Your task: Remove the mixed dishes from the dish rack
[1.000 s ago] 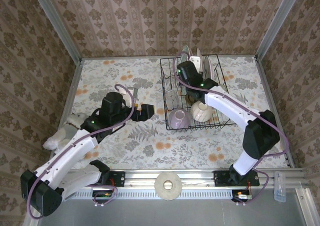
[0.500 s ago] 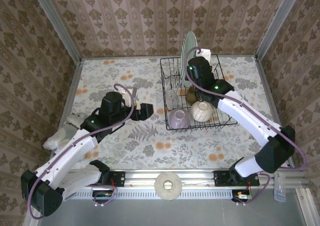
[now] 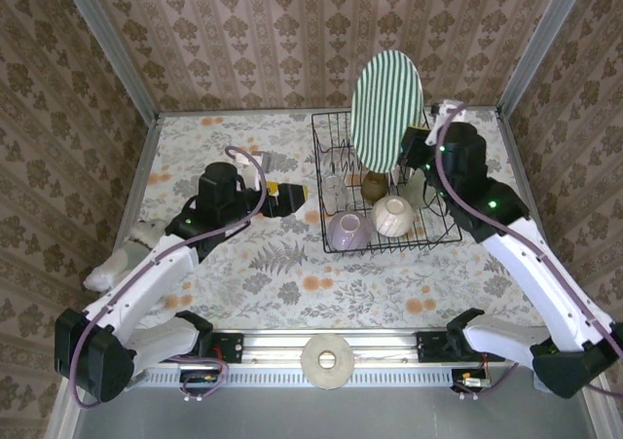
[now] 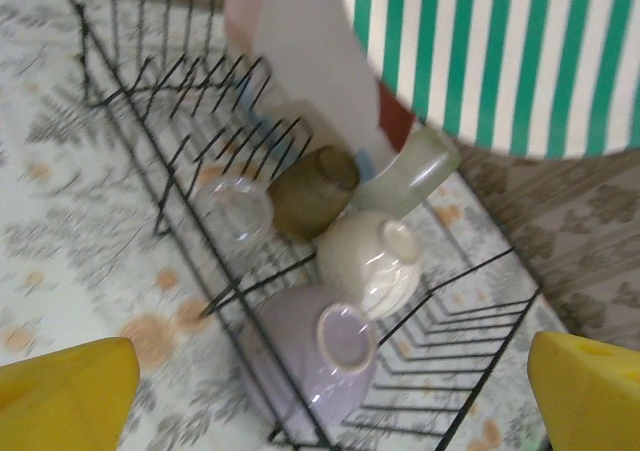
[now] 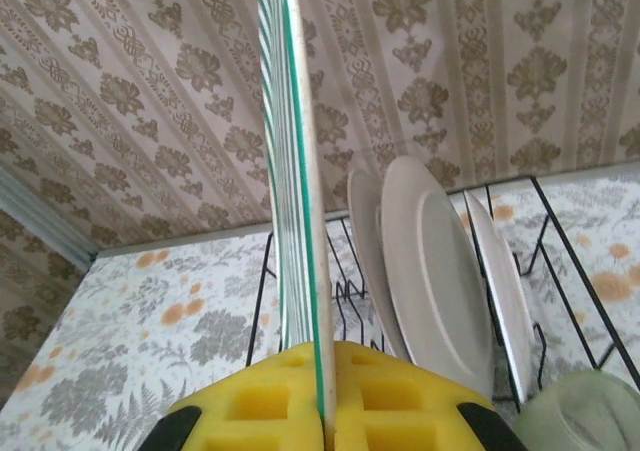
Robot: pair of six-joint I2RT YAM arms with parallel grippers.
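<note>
Right jaws clamp the green-striped plate [image 3: 386,108]; left jaws gape.

I can read no word, number, label or brand anywhere here. The green-and-white striped round plate [image 3: 386,108] carries stripes alone. The flowered table [image 3: 224,137] and the patterned wallpaper [image 3: 243,30] bear ornament, not writing.
</note>
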